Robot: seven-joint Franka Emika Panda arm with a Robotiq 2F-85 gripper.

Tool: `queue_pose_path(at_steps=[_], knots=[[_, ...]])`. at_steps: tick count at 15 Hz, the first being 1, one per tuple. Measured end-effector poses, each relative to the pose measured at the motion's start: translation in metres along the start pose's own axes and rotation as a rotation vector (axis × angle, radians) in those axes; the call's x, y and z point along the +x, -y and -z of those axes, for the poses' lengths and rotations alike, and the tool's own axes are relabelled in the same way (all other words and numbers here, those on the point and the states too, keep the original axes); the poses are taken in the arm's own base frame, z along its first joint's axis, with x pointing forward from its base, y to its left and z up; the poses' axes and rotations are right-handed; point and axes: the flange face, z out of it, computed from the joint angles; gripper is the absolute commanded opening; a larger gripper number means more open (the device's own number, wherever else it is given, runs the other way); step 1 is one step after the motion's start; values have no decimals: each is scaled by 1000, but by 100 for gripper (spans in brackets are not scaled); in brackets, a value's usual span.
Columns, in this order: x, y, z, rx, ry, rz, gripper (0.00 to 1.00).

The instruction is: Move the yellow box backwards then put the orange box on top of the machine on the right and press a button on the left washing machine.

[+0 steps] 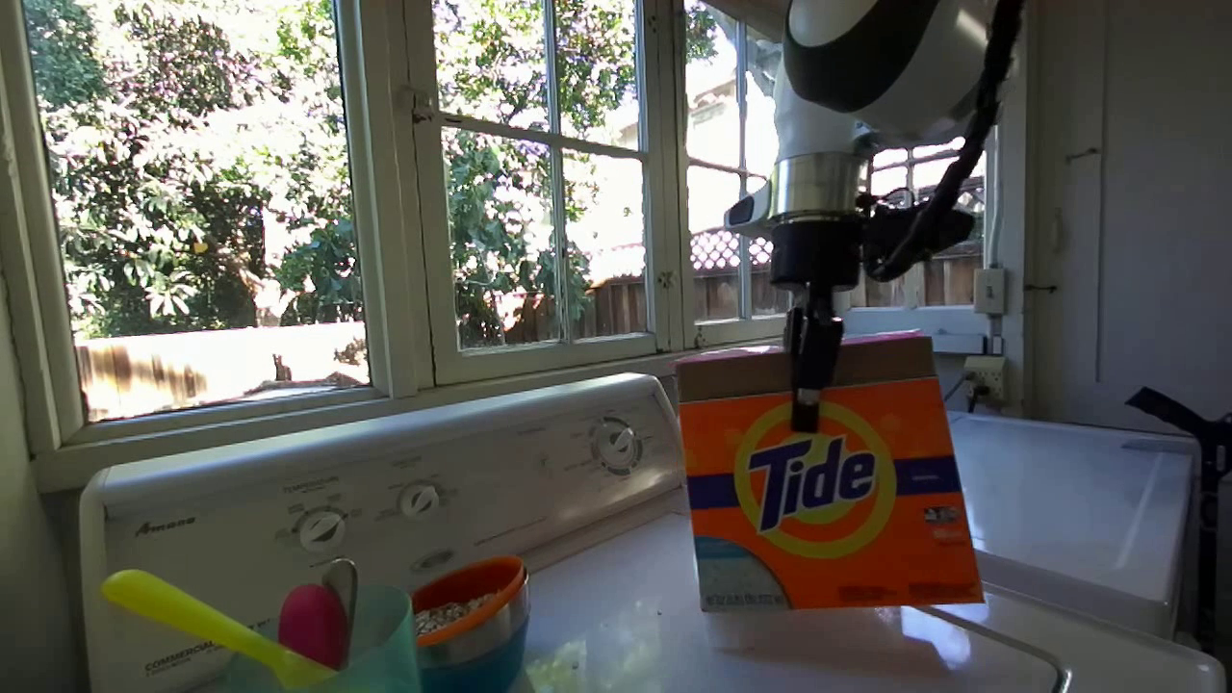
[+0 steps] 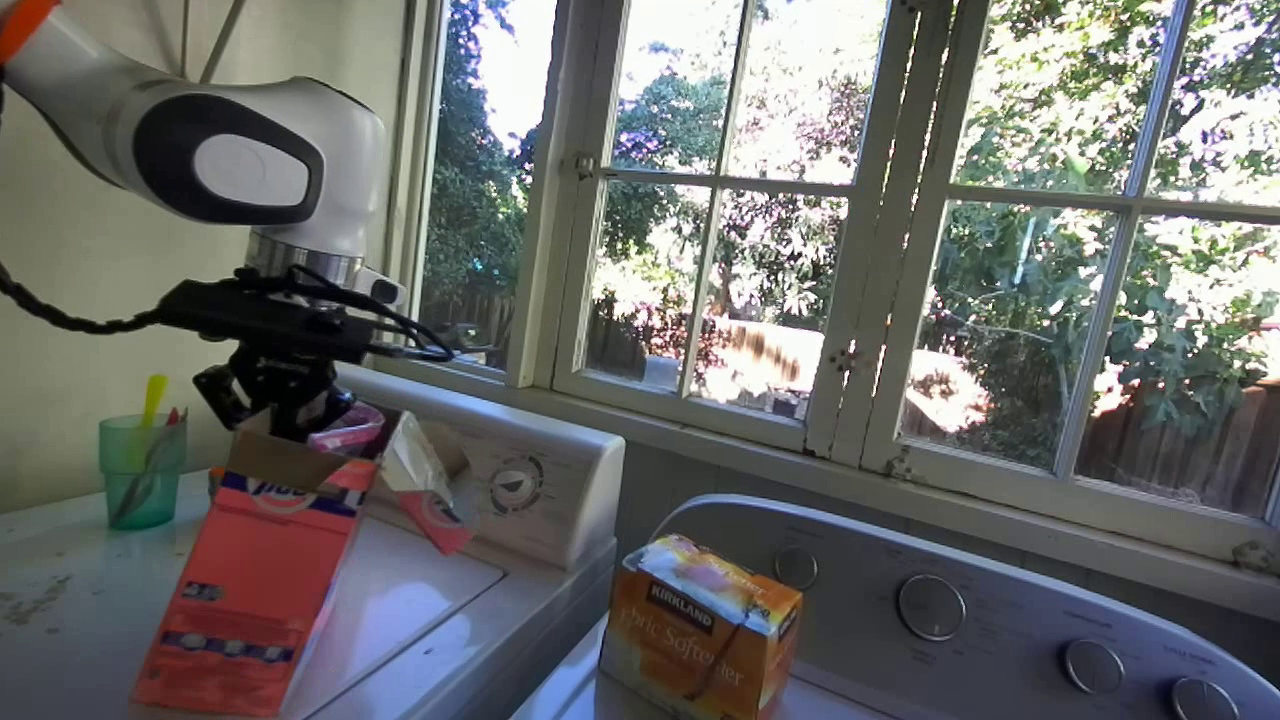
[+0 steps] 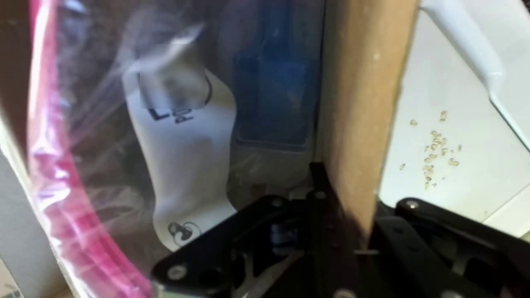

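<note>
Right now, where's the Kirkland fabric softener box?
In an exterior view, the softener box stands at the bottom, just right of centre, on the right-hand machine. It's in front of the control panel, near the leftmost dial.

The arm point(image 2: 345, 150) was white and rounded; in an exterior view a black oval point(image 2: 162, 155) framed its pale cap point(image 2: 250, 170), and an orange band point(image 2: 22, 28) wrapped it up at 10 o'clock. From the cap, a silver collar point(image 2: 290, 255) lay at 5 o'clock, then a flat black mount point(image 2: 210, 310); a black, knobbly cable point(image 2: 100, 324) trailed toward 9 o'clock. The gripper point(image 1: 807, 409) was black, its links point(image 3: 215, 236) set with round silver screws point(image 3: 177, 272).
</note>
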Motion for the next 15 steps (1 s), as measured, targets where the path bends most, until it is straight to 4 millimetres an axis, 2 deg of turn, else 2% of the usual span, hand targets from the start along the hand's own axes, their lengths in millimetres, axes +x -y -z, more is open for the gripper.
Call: queue_pose_path(at_steps=[3, 8, 11, 15], knots=[[-29, 9, -7, 7, 19, -119, 4], [-27, 6, -12, 16, 19, -138, 1], [-50, -16, -7, 35, -9, -278, 1], [-112, -61, -3, 48, -32, -476, 1]])
